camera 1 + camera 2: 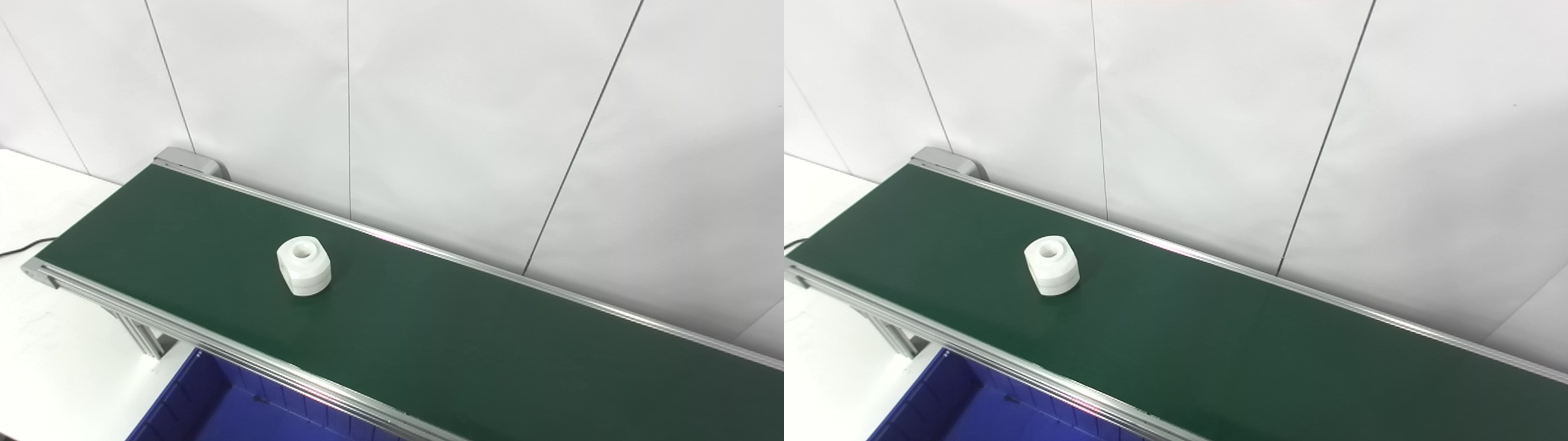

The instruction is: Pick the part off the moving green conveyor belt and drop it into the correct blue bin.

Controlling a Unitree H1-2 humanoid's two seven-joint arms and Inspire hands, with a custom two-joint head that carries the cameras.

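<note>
A white part (304, 265), squat and rounded with a round hole in its top, stands upright on the green conveyor belt (459, 331), left of the belt's middle. It also shows in the right eye view (1051, 264). A blue bin (245, 410) sits below the belt's near rail at the bottom left, only partly in view. Neither hand is in view in either picture.
The belt runs from upper left to lower right between silver aluminium rails (202, 340). A white panelled wall (465, 122) stands close behind it. A white table top (43, 343) lies to the left, with a black cable (18, 248) at its edge.
</note>
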